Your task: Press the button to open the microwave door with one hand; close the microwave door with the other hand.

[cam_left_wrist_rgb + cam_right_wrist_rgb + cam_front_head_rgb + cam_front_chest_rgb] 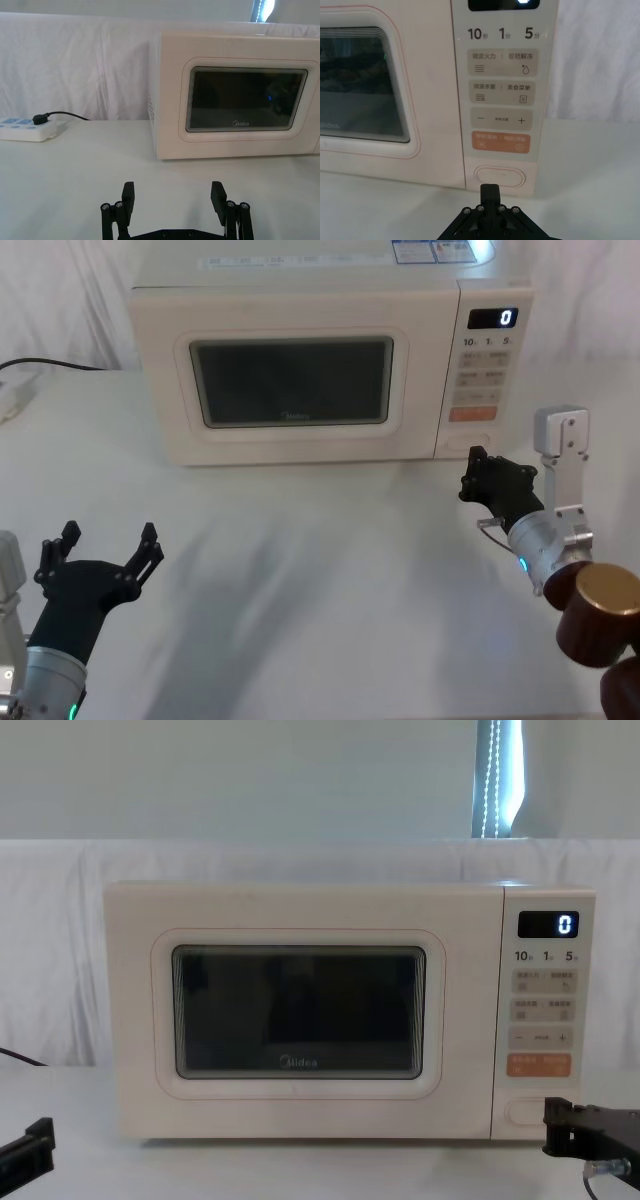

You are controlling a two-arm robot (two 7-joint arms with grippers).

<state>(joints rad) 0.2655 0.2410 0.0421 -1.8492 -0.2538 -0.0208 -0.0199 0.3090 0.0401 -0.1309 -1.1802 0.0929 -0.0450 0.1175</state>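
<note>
Facing the microwave, we found the microwave door (290, 385) shut flush against the cabinet, with the button (500, 176) at the foot of the control panel (486, 370), at about 6 o'clock from the orange key (496, 142). The right gripper (478, 478) sat just in front of that button, its fingers pressed together into a single tip and holding nothing. From the right wrist view, the tip pointed at the button's centre with a small gap left.

We judged the button a stiff, sprung plastic key that wanted a firm, square push at its middle; a glancing contact could slide off its smooth face towards the orange key.

The left gripper (100, 558) waited on the table (320, 570) at about 7 o'clock from the microwave, fingers spread wide and empty. We took the door for a light, rigid, hinged panel, best pushed flat on its cream frame near the free edge beside the panel, not on the glass.
</note>
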